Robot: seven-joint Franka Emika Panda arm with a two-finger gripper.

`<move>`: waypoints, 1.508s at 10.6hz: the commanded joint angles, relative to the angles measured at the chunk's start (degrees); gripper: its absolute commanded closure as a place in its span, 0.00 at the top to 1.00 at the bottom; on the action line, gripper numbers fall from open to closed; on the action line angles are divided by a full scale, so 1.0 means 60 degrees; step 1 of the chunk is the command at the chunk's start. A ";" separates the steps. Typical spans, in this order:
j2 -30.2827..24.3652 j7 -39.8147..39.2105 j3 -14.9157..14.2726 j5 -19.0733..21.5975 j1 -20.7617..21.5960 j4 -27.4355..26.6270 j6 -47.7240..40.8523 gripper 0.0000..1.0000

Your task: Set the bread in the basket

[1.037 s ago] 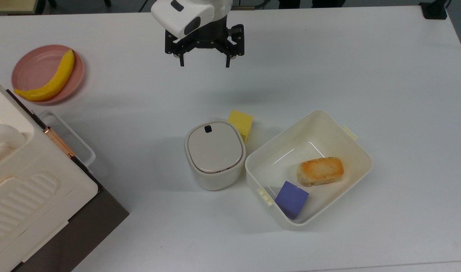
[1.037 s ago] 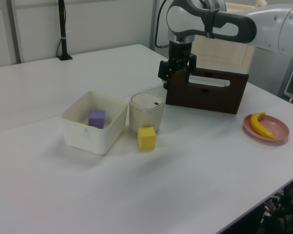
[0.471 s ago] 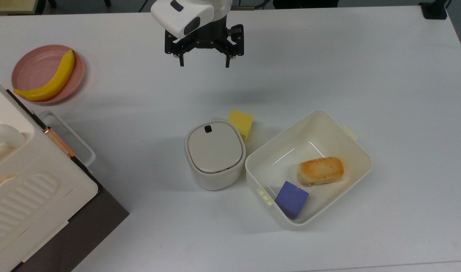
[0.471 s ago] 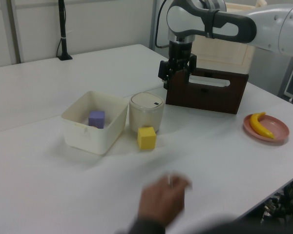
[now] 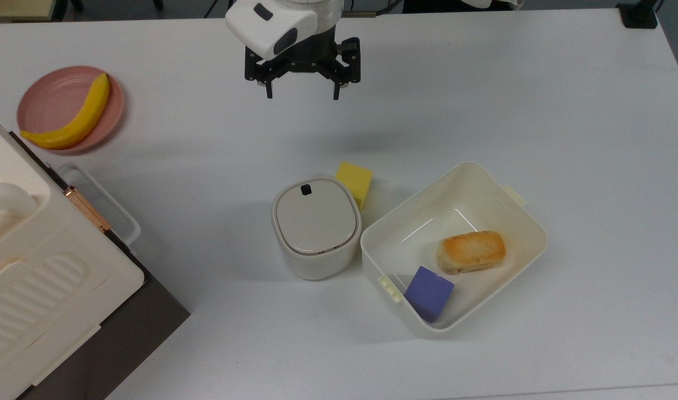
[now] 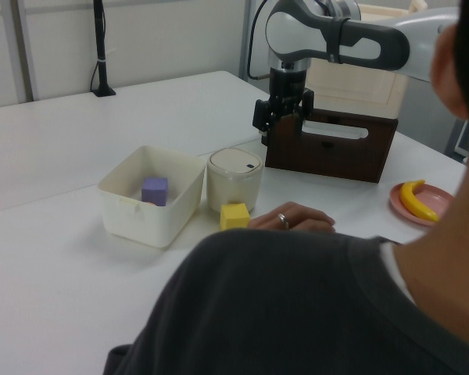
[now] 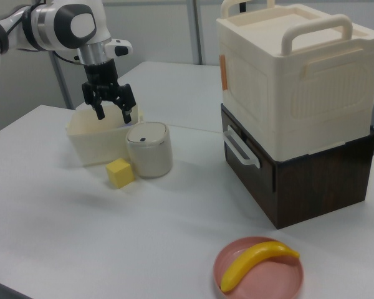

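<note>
A: What is changing?

B: A person (image 6: 320, 305) is leaning in, a hand (image 6: 291, 219) now resting beside the yellow cube (image 6: 234, 216). The gripper (image 5: 302, 89) is barely shifting, jaws open and empty.

A: And the bread (image 5: 471, 251)?

B: Lying in the basket (image 5: 517, 219) by the purple cube (image 5: 428, 293); the task looks done. The white surface (image 5: 539, 100) is also carrying a canister (image 5: 315, 228), a banana (image 5: 72, 118) and a stacked box (image 7: 293, 81).
</note>
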 commanded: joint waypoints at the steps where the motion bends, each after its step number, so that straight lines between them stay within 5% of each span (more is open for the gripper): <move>1: -0.0212 0.0050 -0.0064 0.0092 0.0092 -0.0219 -0.0103 1.00; 16: -0.0183 -0.0183 -0.0035 0.0092 0.0107 -0.0278 -0.0117 1.00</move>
